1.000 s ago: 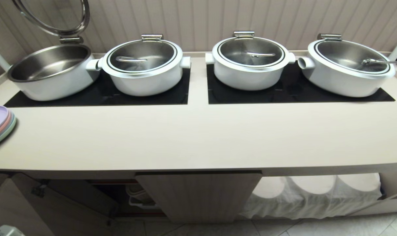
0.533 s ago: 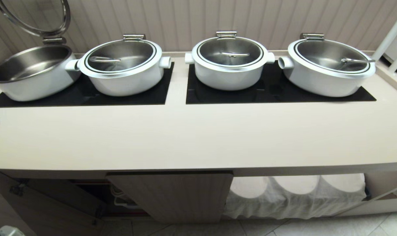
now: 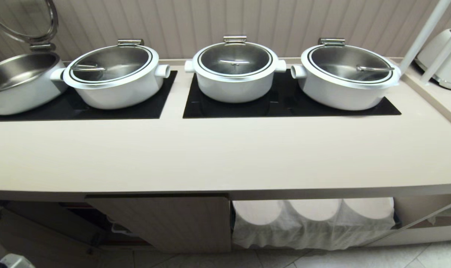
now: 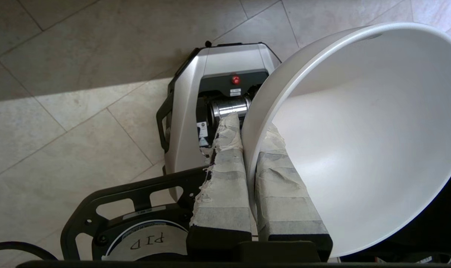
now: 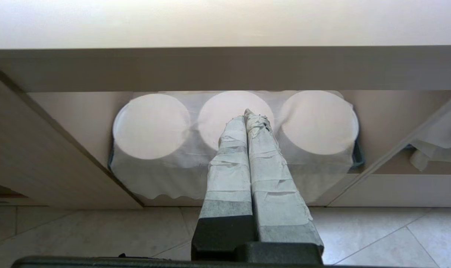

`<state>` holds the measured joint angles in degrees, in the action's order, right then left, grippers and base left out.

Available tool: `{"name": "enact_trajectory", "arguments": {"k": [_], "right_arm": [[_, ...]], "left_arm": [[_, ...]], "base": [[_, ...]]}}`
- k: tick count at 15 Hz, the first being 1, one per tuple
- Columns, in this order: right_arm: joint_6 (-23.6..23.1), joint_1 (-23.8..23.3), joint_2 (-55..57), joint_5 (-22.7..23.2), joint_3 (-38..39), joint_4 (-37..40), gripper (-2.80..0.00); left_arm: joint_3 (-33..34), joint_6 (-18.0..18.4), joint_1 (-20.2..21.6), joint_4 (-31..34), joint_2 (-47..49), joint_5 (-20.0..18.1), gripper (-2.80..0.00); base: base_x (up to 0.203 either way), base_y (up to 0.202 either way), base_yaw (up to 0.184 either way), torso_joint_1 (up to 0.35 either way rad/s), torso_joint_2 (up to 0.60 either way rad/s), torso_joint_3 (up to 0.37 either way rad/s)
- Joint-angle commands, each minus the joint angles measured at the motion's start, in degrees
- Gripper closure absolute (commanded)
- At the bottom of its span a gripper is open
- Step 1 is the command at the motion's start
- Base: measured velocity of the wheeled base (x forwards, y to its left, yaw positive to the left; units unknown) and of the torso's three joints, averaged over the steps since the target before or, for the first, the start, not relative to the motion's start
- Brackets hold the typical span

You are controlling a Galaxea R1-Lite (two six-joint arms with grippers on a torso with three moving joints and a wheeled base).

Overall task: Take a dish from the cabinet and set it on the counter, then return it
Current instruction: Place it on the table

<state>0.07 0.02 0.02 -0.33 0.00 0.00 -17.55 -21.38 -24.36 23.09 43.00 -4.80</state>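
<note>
The dish (image 4: 359, 130), a deep glossy white bowl, hangs tilted over the tiled floor in the left wrist view. My left gripper (image 4: 249, 126) is shut on its rim, one taped finger (image 4: 225, 167) outside the wall and one inside. Neither gripper shows in the head view. The beige counter (image 3: 225, 156) runs across that view, with the cabinet below it: a wood-grain door (image 3: 165, 223) and a dark open compartment (image 3: 95, 219) to its left. My right gripper (image 5: 247, 115) is shut on nothing, parked low and facing the space under the counter.
Several large white pots (image 3: 234, 70) stand on black hob panels (image 3: 285, 108) at the back of the counter. Cloth-covered round stacks (image 3: 314, 219) fill the shelf right of the cabinet door. My own grey base (image 4: 218, 74) is below the dish. A white appliance (image 3: 443, 56) stands far right.
The whole head view has slid left, so the camera has moved right along the counter. The stack of pastel plates at the left edge has left the view.
</note>
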Motion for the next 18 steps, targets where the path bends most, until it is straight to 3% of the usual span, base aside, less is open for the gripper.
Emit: {"name": "enact_trajectory", "arguments": {"k": [1,6,18], "right_arm": [[0.0,0.0,0.0,0.0,0.0,0.0,0.00],[0.0,0.0,0.0,0.0,0.0,0.0,0.00],[0.0,0.0,0.0,0.0,0.0,0.0,0.00]], "left_arm": [[0.0,-0.1,0.0,0.1,0.2,0.1,0.00],[0.0,-0.1,0.0,0.1,0.2,0.6,0.00],[-3.2,-0.1,0.3,-2.3,3.9,0.4,0.00]], "base": [[0.000,-0.190,0.000,0.002,0.01,0.002],[0.000,-0.156,0.000,0.002,0.00,0.003],[0.000,0.000,0.000,0.000,0.00,0.000]]}}
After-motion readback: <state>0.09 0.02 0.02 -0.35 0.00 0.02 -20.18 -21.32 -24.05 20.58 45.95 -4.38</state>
